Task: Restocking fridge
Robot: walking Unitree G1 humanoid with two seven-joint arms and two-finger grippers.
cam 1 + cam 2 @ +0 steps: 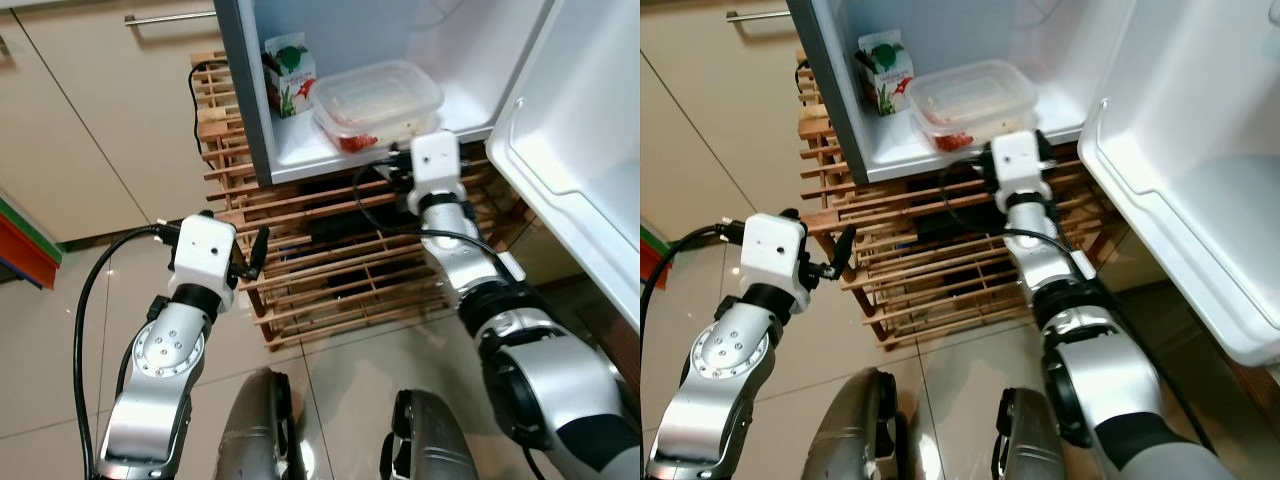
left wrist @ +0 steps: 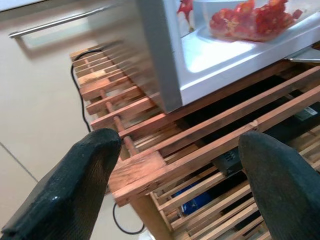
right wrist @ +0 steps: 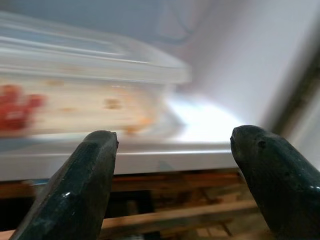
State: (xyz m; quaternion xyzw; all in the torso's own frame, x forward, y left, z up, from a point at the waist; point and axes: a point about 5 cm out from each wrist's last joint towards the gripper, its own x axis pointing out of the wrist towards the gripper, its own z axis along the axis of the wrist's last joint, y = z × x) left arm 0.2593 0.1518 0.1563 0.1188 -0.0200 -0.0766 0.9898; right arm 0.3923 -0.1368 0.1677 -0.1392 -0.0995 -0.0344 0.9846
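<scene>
The fridge's bottom shelf [image 1: 300,160] holds a clear plastic container [image 1: 378,100] with pale and red food. To its left stands a small green-and-white carton [image 1: 288,72]. My right gripper [image 3: 172,145] is open just outside the shelf's front edge, pointing at the container [image 3: 75,95] with nothing between its fingers. My left gripper [image 1: 255,250] is lower and to the left, in front of the wooden slat rack [image 1: 330,260] under the fridge. It is also open and empty, as the left wrist view shows [image 2: 182,145].
The open fridge door [image 1: 570,150] juts out on the right, close to my right arm. A beige cabinet with a metal handle [image 1: 170,17] stands on the left. A black cable [image 1: 195,100] hangs beside the rack. Glossy tiled floor [image 1: 60,350] lies below.
</scene>
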